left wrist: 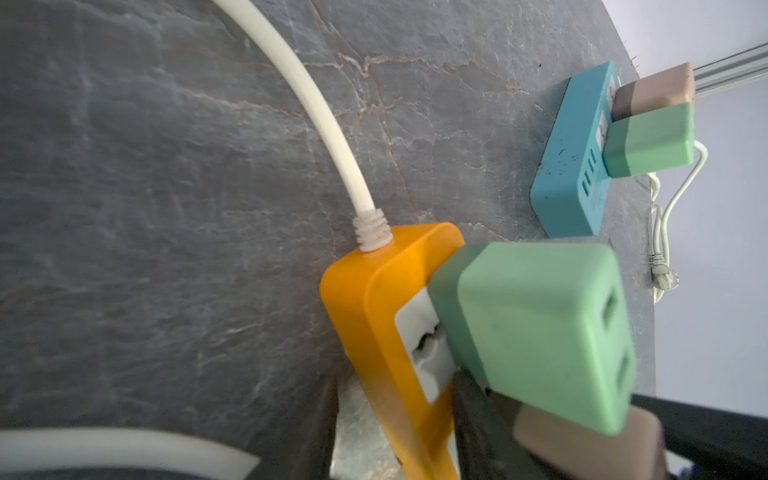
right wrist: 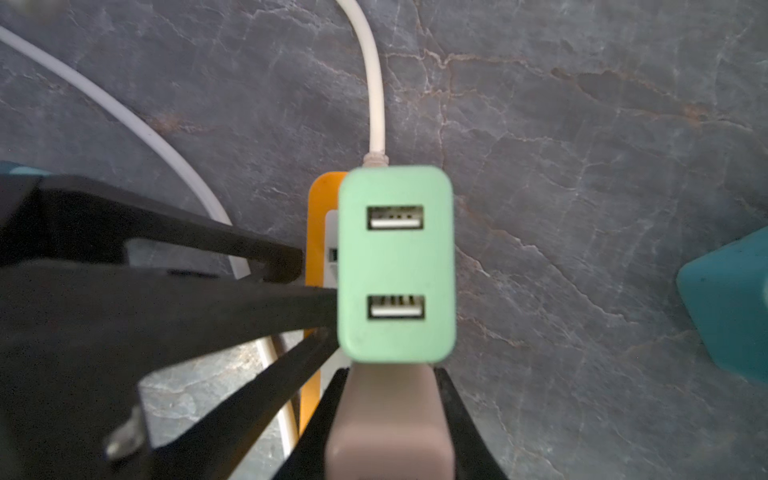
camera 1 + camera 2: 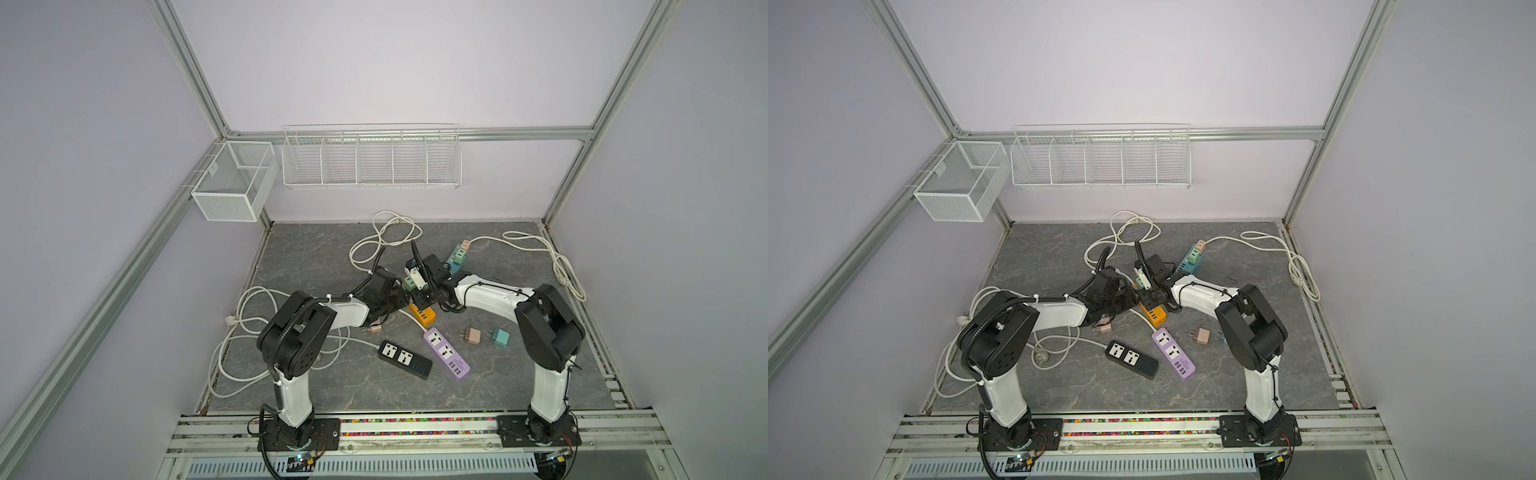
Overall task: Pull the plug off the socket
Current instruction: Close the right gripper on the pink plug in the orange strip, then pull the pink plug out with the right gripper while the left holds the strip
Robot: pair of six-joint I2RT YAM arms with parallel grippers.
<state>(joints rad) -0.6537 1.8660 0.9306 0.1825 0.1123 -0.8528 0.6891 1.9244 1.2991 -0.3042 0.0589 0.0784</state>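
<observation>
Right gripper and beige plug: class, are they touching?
Touching. The right wrist view shows the right gripper closed flush against both sides of the beige plug.

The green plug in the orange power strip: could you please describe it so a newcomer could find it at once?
On the stone tabletop, find the orange power strip near its middle. The green plug stands in it at the end nearer the strip's white cord, with a beige plug right next to it. A second green plug sits in the blue power strip instead.
</observation>
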